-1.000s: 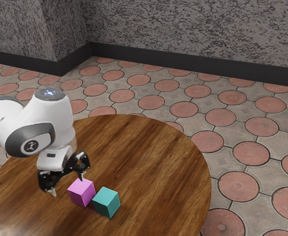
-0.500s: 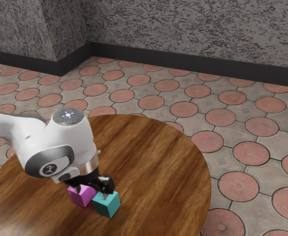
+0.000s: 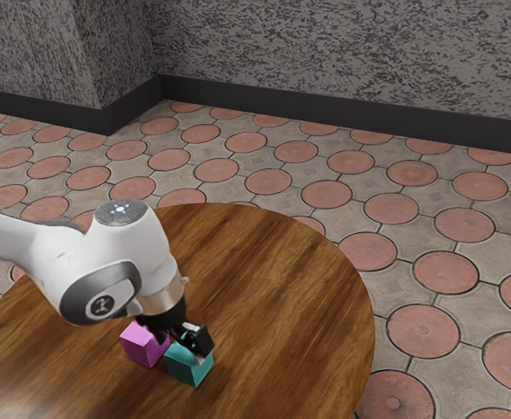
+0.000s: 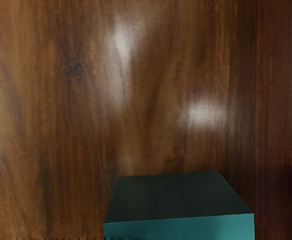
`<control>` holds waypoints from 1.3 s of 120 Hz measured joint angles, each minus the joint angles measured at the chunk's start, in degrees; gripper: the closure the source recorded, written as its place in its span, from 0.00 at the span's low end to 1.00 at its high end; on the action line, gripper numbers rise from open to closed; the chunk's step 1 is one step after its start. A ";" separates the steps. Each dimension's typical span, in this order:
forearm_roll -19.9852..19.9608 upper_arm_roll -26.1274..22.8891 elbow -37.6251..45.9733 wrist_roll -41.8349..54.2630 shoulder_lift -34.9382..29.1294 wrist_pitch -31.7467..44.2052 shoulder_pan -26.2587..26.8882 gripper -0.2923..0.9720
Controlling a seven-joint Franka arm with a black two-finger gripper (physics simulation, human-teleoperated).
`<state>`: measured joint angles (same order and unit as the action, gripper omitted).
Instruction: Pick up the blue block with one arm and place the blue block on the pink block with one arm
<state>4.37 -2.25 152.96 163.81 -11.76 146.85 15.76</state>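
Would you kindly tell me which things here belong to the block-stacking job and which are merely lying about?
Part of the job: blue block, just under the tool; pink block, right beside it.
Not part of it: round wooden table, which merely bears them; tiled floor.
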 joint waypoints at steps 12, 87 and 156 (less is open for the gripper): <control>-6.97 -0.11 -0.15 1.66 0.09 0.31 0.02 0.23; -4.08 0.61 -1.12 2.20 4.71 1.59 -0.03 0.23; 0.91 1.37 -1.86 2.20 7.29 4.93 -0.02 0.23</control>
<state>5.28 -0.88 151.10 166.00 -4.48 151.79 15.73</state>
